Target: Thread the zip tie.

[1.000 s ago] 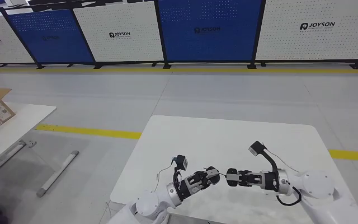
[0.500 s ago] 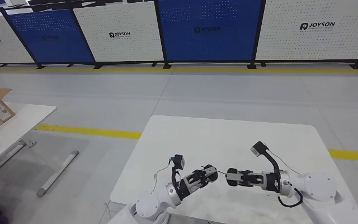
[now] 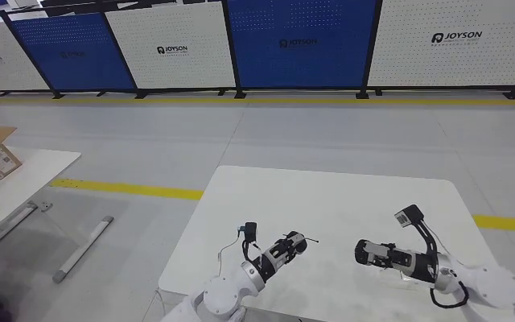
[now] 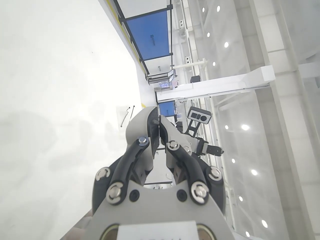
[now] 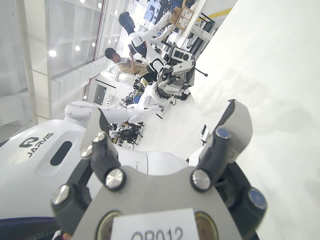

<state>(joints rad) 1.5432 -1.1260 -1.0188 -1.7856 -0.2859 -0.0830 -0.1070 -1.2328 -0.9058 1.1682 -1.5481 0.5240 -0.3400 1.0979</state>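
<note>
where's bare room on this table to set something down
Bare: the far half of the table, beyond both arms, and the gap between the left end effector and the right end effector. Crowded: the near edge, where the arms lie.

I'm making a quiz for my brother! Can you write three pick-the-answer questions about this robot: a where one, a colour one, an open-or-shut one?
1. Where is the zip tie? A) in a bowl B) pinched in the left gripper C) around a pipe
2. What colour is the table? A) white B) green C) red
3. How is the right gripper? A) shut on a cup B) open, empty C) shut on cloth
1 B: its jaws are shut on the black strip. 2 A: plain white top. 3 B: jaws apart, nothing between.
</note>
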